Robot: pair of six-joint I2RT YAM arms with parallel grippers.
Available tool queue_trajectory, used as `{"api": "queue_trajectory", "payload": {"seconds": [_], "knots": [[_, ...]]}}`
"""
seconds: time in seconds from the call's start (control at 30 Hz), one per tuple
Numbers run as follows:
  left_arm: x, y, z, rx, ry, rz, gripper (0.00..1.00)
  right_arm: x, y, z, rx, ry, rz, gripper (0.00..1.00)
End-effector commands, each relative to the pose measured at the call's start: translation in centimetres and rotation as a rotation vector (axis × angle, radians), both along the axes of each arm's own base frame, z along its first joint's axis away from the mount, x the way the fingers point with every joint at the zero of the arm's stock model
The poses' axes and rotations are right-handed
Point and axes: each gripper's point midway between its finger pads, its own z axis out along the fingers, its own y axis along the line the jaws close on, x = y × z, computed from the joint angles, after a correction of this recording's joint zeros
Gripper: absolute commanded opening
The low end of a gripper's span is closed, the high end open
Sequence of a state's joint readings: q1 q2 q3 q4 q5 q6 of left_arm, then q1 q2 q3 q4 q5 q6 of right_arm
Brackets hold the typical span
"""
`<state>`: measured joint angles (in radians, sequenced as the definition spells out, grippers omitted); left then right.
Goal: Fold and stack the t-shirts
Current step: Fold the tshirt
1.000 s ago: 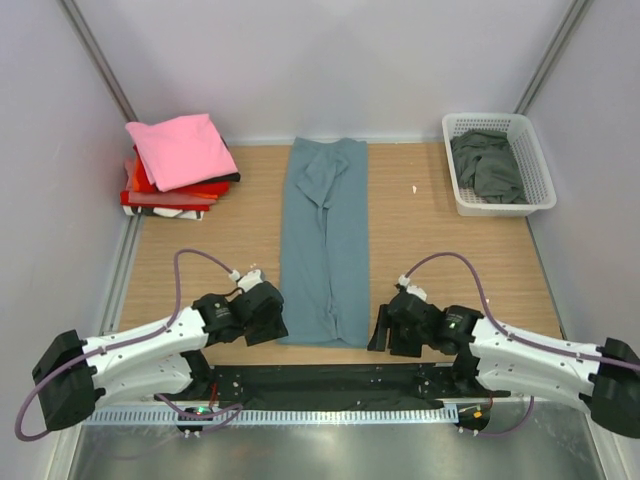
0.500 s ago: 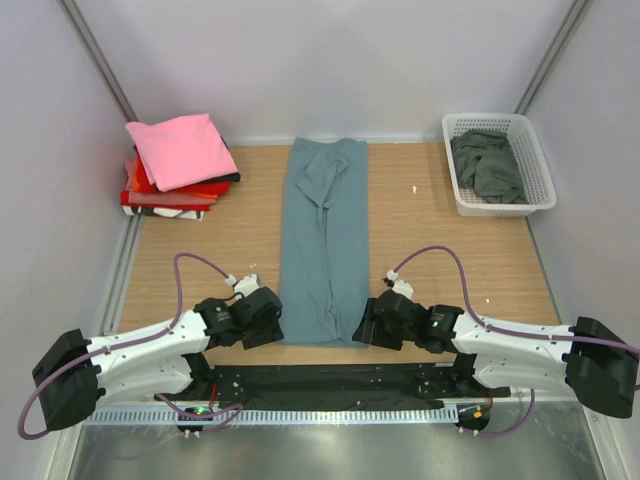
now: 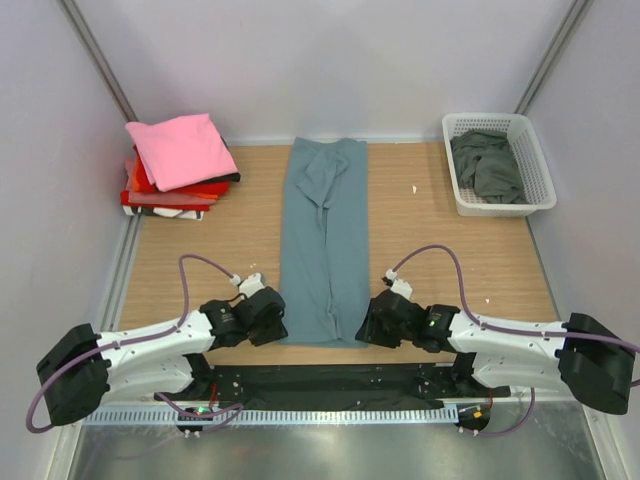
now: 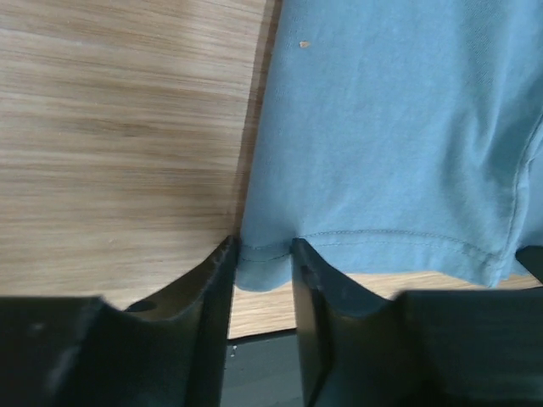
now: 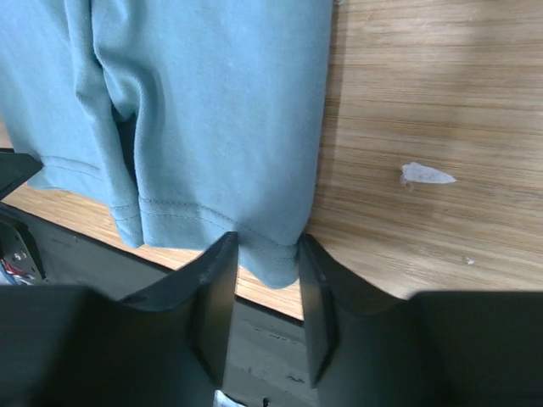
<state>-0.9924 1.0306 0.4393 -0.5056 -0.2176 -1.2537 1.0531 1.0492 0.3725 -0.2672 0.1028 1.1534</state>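
Note:
The large slate-blue t-shirt (image 3: 325, 230) lies flat in a long narrow strip down the middle of the table. My left gripper (image 3: 275, 322) is at its near left corner and my right gripper (image 3: 368, 328) at its near right corner. In the left wrist view the fingers (image 4: 261, 254) are closing in on the hemmed corner of the shirt (image 4: 382, 127), which fills the gap between them. The right wrist view shows the same: the gripper (image 5: 267, 250) is closing around the shirt's (image 5: 212, 102) corner. Pink (image 3: 180, 148) and red (image 3: 175, 195) folded shirts are stacked at the far left.
A white lattice basket (image 3: 545, 185) at the far right holds a dark grey-green shirt (image 3: 488, 165). A small white scrap (image 5: 427, 175) lies on the wood right of the blue shirt. The table's dark front edge is a little nearer to me than both grippers.
My right gripper moved left from beside the shirt onto its near right corner. My left gripper edged slightly right onto the near left corner. The shirt has not moved.

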Motion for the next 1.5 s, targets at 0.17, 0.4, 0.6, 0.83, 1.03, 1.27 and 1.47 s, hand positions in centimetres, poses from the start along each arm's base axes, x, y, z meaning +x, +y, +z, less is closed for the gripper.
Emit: {"api": "queue_trajectory", "payload": {"seconds": [0.17, 0.4, 0.6, 0.83, 1.03, 1.27, 1.47], "knots": [[-0.3, 0.5, -1.5, 0.0, 0.008, 0.009, 0.0, 0.1, -1.0, -1.1, -0.058, -0.011, -0.01, 0.05], [-0.9, -0.1, -0.3, -0.026, 0.033, 0.002, 0.0, -0.2, -1.7, -0.3, -0.067, -0.003, -0.024, 0.01], [-0.8, -0.6, 2.0, -0.074, 0.009, 0.001, 0.0, -0.1, -1.5, 1.3, -0.057, -0.017, -0.019, 0.02], [-0.2, -1.2, 5.8, -0.084, -0.028, -0.024, 0.0, 1.5, -0.9, 5.6, -0.051, -0.1, -0.022, 0.01], [2.2, -2.0, 11.3, -0.022, -0.103, -0.061, 0.0, 4.6, 0.1, 10.0, -0.16, -0.216, 0.012, 0.01], [6.5, -2.4, 13.9, 0.034, -0.14, -0.083, 0.0, 10.7, 0.0, 12.6, -0.166, -0.277, -0.025, 0.01], [10.9, -2.1, 14.2, 0.062, -0.134, -0.068, 0.0, 15.2, 0.1, 14.4, -0.209, -0.327, -0.036, 0.01]]}}
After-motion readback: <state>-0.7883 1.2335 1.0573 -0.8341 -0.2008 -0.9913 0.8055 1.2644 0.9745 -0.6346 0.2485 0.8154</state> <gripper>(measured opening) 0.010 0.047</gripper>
